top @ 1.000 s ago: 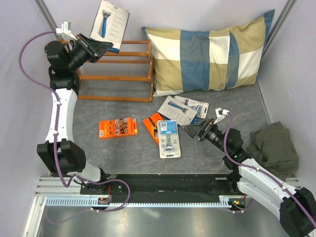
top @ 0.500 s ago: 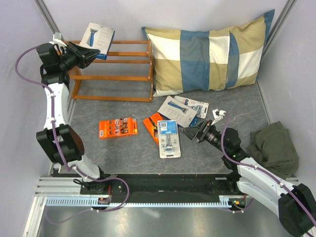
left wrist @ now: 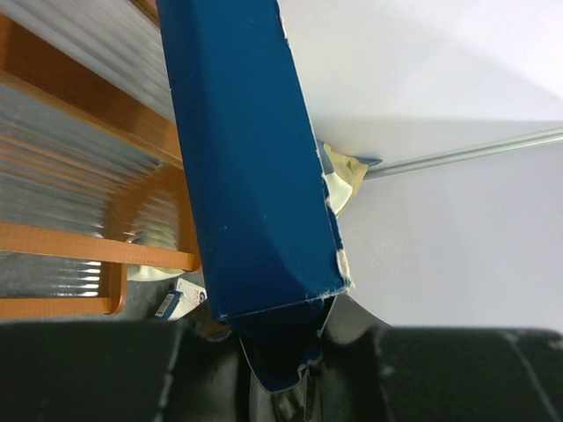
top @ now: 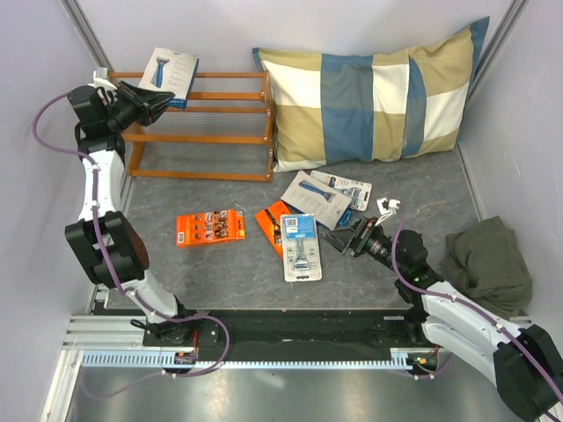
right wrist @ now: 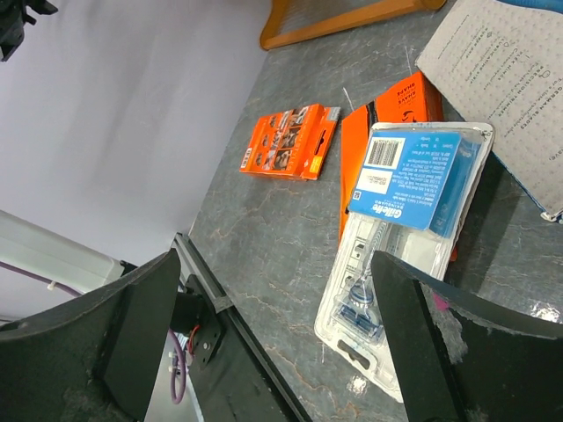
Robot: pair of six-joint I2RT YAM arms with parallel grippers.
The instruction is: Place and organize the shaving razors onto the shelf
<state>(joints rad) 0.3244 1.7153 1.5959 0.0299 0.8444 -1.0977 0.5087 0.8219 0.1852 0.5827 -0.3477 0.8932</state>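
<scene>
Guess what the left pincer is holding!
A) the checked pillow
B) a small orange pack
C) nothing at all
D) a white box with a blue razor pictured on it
D: the left pincer is shut on the white box, which shows a blue razor, and holds it up over the left end of the shelf.

Grey surface (top: 220, 189) occupied by shelf (top: 211, 138), pillow (top: 374, 101), dark green cloth (top: 488, 264); orange pack (top: 209, 228), blister pack (top: 300, 246), white box (top: 312, 196) laid mid-surface.
</scene>
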